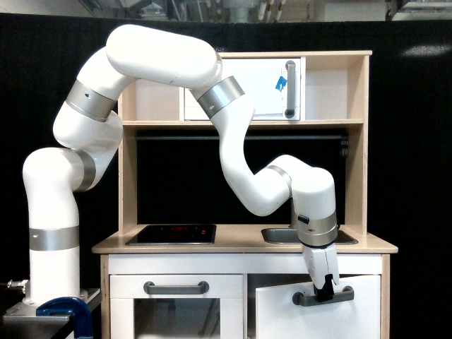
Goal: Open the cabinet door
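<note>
Exterior view
Cabinet door [318, 314]: plain white panel at the lower part of the play kitchen, on the exterior view's right, below the counter [244, 245]; its top edge slants and a dark gap shows along its side toward the exterior view's left, so it stands partly swung out.
Bar handle [323, 296]: grey, horizontal, near the door's top edge, slightly tilted.
Gripper [324, 292]: points down at a slant from the arm [233, 148], its dark fingers [323, 289] set on the middle of the bar handle.
Finger state: closed around the bar handle, with grey bar showing on both sides of them.
Oven door [176, 311]: windowed, with its own grey handle, just beside the cabinet door on the exterior view's left, untouched.
Upper door [265, 88]: white, with a vertical handle and blue tape, on the top shelf, well apart from the gripper.
Sink [282, 235]: behind the wrist, in the counter.
</note>
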`<action>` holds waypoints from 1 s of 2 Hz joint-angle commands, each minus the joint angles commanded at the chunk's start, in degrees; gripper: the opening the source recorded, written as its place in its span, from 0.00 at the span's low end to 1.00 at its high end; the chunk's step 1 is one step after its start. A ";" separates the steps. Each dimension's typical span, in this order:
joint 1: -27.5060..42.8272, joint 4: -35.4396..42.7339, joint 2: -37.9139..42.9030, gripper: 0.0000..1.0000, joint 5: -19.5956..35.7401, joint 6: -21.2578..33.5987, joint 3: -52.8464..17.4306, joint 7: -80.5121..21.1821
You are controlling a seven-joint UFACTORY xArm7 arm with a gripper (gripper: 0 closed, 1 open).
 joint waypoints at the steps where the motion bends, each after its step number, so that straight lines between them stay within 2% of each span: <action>1: -0.57 -0.58 0.05 1.00 0.17 -0.50 0.50 -0.55; 2: -0.96 -0.74 -0.17 1.00 0.00 -0.27 0.51 -0.68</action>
